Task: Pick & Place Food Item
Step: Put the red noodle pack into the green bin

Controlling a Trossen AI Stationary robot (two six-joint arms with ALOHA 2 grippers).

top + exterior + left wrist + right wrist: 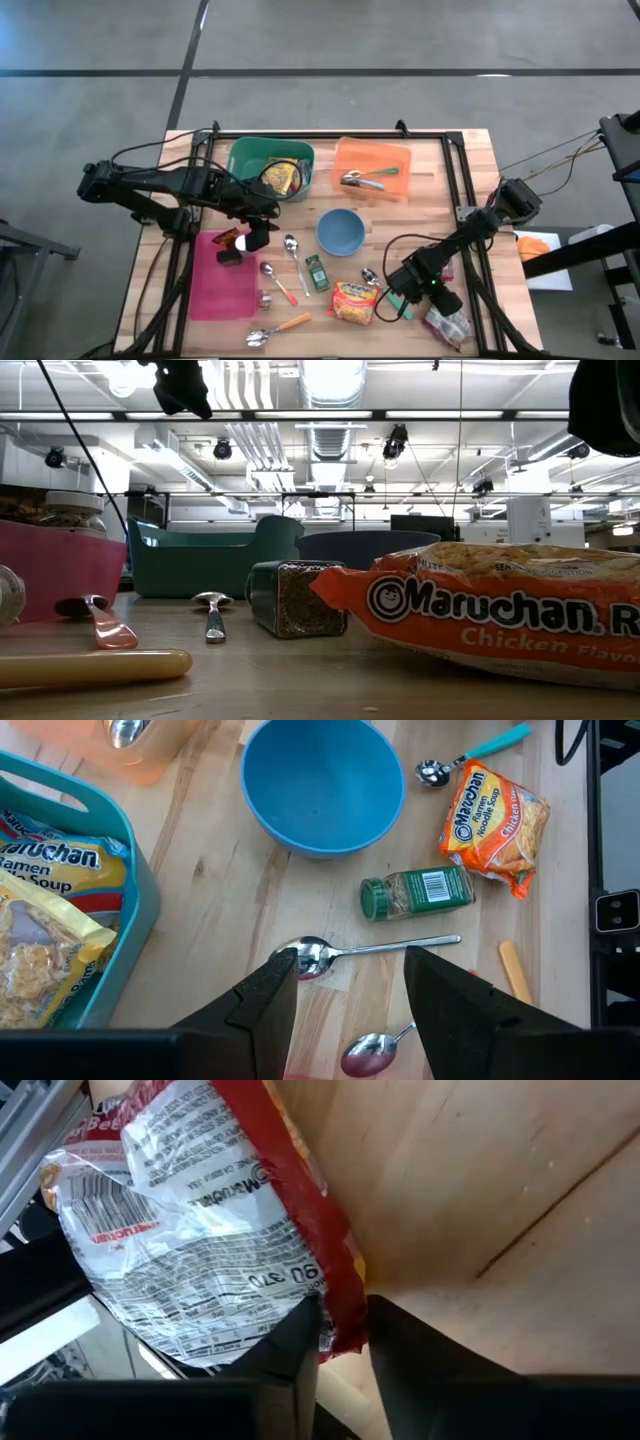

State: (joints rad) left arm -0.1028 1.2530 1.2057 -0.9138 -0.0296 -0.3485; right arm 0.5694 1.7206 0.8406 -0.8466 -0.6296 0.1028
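A red-and-white ramen packet [447, 325] lies at the table's near right corner, and my right gripper [432, 305] is shut on it. The right wrist view shows the packet's printed back [200, 1230]. An orange ramen packet [356, 302] lies flat on the wood left of it, filling the low view's right side [500, 615]. My left gripper [345, 1000] hangs open and empty above a metal spoon [370, 950], near the pink tray [215, 290]. My right gripper pinches the red-and-white packet's red sealed edge [340, 1295] between its two fingers, slanting down from the table's far right. The rest of the packet spreads out beyond the fingertips, by the table's edge. Whether it is lifted off the wood I cannot tell.
A green bin [240, 160] at the far left holds ramen packets. An orange bin [400, 160] beside it holds utensils. A blue bowl [341, 231], a green-capped spice jar [317, 272] and several spoons lie mid-table. A jar [70, 510] stands on the pink tray.
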